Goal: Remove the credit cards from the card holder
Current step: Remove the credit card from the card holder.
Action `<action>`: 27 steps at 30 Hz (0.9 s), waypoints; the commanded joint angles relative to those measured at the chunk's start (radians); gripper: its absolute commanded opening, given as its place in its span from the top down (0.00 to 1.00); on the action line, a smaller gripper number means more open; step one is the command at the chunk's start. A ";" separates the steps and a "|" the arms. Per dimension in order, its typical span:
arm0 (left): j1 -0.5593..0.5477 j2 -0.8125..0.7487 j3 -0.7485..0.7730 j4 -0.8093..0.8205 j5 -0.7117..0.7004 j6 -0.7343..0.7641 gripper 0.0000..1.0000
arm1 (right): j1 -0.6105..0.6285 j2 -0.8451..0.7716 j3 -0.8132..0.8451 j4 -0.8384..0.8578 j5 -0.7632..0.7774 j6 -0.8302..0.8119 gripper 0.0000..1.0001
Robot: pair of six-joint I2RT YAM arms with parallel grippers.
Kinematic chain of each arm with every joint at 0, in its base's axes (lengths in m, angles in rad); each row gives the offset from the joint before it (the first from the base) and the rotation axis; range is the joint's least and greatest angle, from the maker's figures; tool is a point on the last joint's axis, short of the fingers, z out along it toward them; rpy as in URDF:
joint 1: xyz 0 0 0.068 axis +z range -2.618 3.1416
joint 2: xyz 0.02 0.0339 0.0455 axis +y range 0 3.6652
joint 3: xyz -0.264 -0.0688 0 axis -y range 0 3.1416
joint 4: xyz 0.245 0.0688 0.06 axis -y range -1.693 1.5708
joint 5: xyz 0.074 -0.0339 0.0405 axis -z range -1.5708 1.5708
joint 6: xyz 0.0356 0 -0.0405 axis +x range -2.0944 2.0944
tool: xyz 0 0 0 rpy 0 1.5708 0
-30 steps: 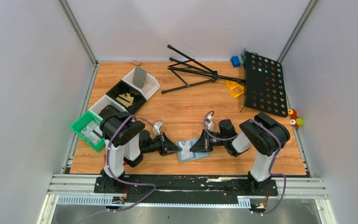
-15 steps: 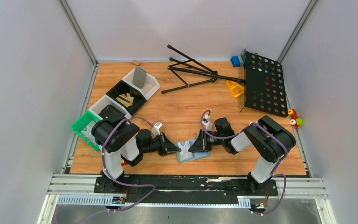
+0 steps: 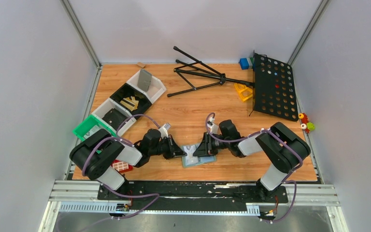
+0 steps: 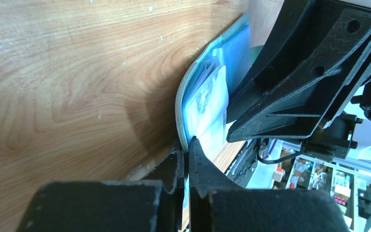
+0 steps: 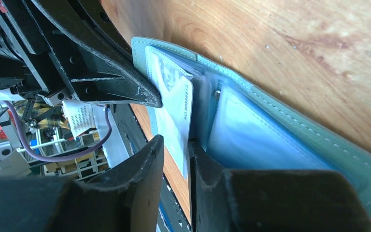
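Note:
The grey-blue card holder (image 3: 200, 159) lies open near the table's front edge, between my two grippers. My left gripper (image 4: 187, 145) is shut on the holder's (image 4: 207, 92) curled-up left edge. In the right wrist view a whitish credit card (image 5: 176, 108) with dark print sticks out of a translucent sleeve of the holder (image 5: 294, 140). My right gripper (image 5: 176, 145) is open by a narrow gap. The card's end stands in that gap, next to the right finger and apart from the left one. In the top view the left gripper (image 3: 181, 153) and right gripper (image 3: 196, 151) almost meet.
A red block with white squares (image 3: 121, 166) lies under the left arm. A green tray (image 3: 88, 129) and white bins (image 3: 130, 99) line the left side. At the back are a black folding stand (image 3: 198, 75), a black perforated panel (image 3: 275, 87) and small blue (image 3: 244, 63) and yellow (image 3: 244, 92) pieces.
My right gripper's jaws have parted from shut. The left arm's upper body has swung down and to the left, uncovering the red block. The right gripper has edged slightly towards the left one.

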 commanded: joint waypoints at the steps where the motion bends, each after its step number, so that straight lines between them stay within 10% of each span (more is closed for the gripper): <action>1: -0.015 -0.036 0.023 -0.136 -0.030 0.091 0.96 | 0.014 -0.012 0.032 -0.006 0.054 -0.040 0.74; 20: -0.013 -0.056 0.032 -0.130 0.019 0.066 0.75 | -0.006 -0.052 0.020 -0.031 0.045 -0.042 0.89; 27: -0.013 -0.063 0.001 0.017 0.063 0.004 0.88 | -0.006 -0.040 0.014 0.002 0.024 -0.022 0.99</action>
